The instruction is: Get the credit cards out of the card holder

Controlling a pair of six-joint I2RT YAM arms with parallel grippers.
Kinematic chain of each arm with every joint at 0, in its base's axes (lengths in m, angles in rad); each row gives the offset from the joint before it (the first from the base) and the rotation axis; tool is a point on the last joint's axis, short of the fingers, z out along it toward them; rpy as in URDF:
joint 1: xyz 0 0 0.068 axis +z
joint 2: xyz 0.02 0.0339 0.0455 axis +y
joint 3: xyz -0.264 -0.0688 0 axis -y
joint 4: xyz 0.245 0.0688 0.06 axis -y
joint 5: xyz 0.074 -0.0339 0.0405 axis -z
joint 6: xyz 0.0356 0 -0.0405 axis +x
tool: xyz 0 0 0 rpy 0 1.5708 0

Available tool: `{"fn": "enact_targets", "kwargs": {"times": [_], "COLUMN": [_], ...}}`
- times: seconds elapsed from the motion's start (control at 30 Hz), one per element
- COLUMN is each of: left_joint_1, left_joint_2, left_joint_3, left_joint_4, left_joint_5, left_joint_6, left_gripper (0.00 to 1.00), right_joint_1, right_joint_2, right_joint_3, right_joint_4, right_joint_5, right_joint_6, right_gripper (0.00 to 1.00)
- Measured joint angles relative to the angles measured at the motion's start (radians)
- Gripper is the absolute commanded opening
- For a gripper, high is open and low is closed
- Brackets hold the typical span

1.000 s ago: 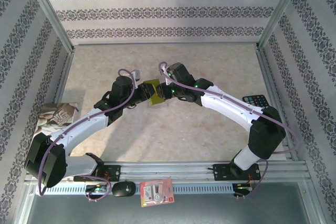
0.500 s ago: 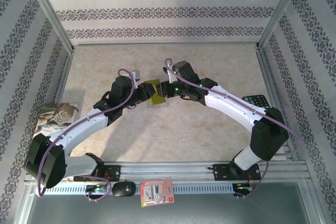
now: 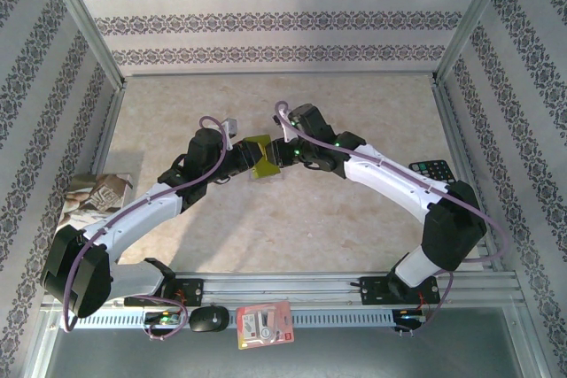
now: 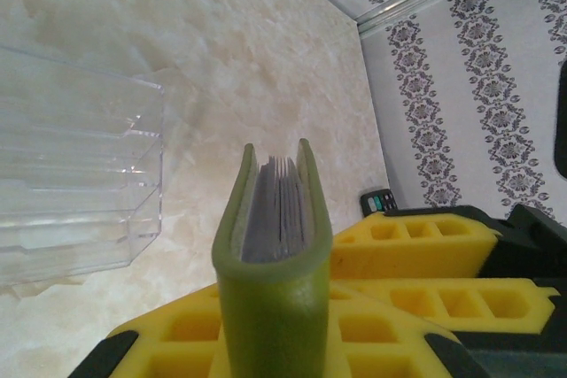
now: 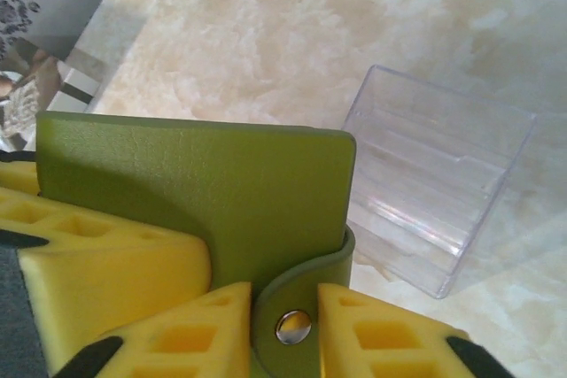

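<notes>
Left gripper is clamped on the olive card holder midair between the two, right gripper pinches its snap tab, so imo it should peel that open slow, no yanking

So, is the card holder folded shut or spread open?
Folded, not spread: on the card holder the two green covers stand nearly parallel, grey pockets packed between them. Whether its snap strap is fastened, I cannot tell.

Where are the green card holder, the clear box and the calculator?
card holder (image 5: 195, 174): right wrist view, on its flat green cover.
clear box (image 5: 438, 185): right wrist view, middle of its see-through wall.
calculator (image 3: 432, 168): top external view, on its keypad.
</notes>
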Motion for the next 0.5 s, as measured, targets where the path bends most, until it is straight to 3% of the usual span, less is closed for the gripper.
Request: {"fn": "enact_targets", "kwargs": {"times": [0.17, 0.5], "left_joint_1": [0.000, 0.000], "left_joint_2": [0.000, 0.000], "left_joint_3": [0.000, 0.000], "left_joint_4": [-0.019, -0.019], "left_joint_5": [-0.005, 0.001], "left_joint_6": [0.000, 0.000], "left_gripper": [0.00, 0.00], "right_joint_1": [0.011, 0.014], "right_joint_2": [0.000, -0.018], "right_joint_3": [0.003, -0.020], "right_joint_4": [-0.009, 0.006], "right_joint_5": [0.034, 0.050], "right_joint_6": [-0.023, -0.015], "right_gripper": [0.00, 0.00]}}
